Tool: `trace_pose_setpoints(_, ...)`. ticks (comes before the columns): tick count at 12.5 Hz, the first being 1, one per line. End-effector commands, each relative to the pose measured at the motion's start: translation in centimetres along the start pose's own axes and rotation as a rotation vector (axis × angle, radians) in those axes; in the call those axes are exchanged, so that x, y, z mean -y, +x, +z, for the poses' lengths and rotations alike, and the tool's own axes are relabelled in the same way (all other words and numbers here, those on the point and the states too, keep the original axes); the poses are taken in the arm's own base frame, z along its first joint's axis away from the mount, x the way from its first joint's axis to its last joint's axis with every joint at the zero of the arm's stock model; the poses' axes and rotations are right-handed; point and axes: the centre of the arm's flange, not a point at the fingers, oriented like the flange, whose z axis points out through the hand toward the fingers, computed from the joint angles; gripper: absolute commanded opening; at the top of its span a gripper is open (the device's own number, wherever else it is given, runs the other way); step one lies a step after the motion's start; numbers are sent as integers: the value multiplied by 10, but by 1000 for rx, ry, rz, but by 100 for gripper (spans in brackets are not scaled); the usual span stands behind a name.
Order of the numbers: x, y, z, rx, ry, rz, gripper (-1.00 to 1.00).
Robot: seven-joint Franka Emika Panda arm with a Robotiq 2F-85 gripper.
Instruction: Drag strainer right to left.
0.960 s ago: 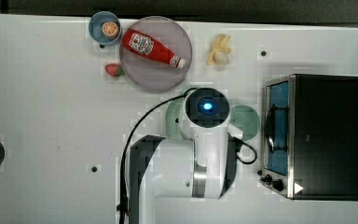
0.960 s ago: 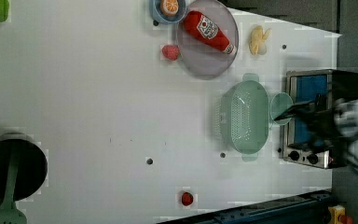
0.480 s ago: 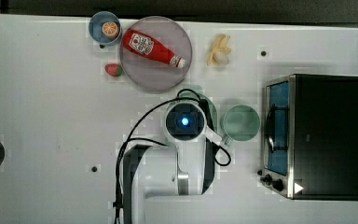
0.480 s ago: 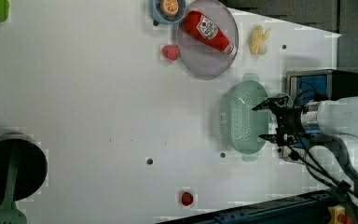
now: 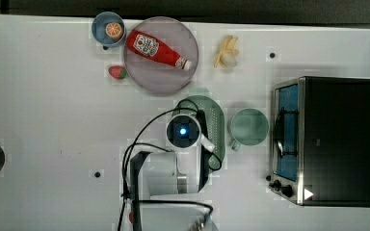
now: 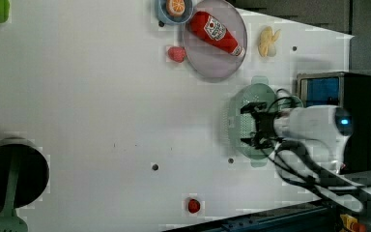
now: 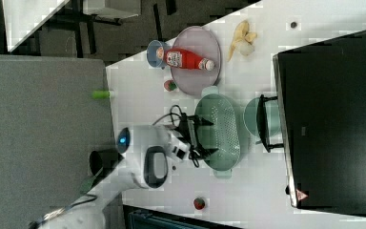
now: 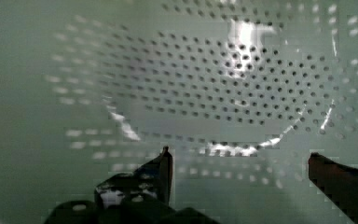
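The strainer point(image 5: 215, 126) is a pale mint-green oval basket with a dotted bottom, lying in the middle of the white table, just left of the mug in the top view. My arm's wrist point(image 5: 184, 131) covers the strainer's left half in the top view. In the left view my gripper point(image 6: 246, 124) hangs open over the strainer point(image 6: 234, 126), its two black fingers spread across the bowl. The right view shows the same: gripper point(image 7: 209, 137) open above the strainer point(image 7: 225, 129). Close up in the wrist view, the perforated bottom point(image 8: 214, 84) lies beyond my gripper point(image 8: 240, 163), with nothing between the fingers.
A mint-green mug point(image 5: 248, 126) stands between the strainer and a black toaster oven point(image 5: 327, 139). Behind the strainer is a grey plate point(image 5: 173, 77) with a ketchup bottle point(image 5: 156, 48), plus a blue bowl point(image 5: 108, 30), a strawberry point(image 5: 117, 72) and a banana point(image 5: 226, 52). A black pot point(image 6: 9, 179) sits far off.
My arm has moved towards the top view's left, from high above the strainer to low above it, uncovering the mug. The fingers have stayed open.
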Motion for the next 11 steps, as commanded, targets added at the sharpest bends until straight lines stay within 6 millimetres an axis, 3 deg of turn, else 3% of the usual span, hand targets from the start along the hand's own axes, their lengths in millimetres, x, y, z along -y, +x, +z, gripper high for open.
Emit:
trace_pose_setpoints(1,4,-8,6,1,41,138,100)
trace_pose_setpoints(5,7,-31,8,5,44,117,100)
trace_pose_setpoints(11,10,-82,7,36,35,62,100)
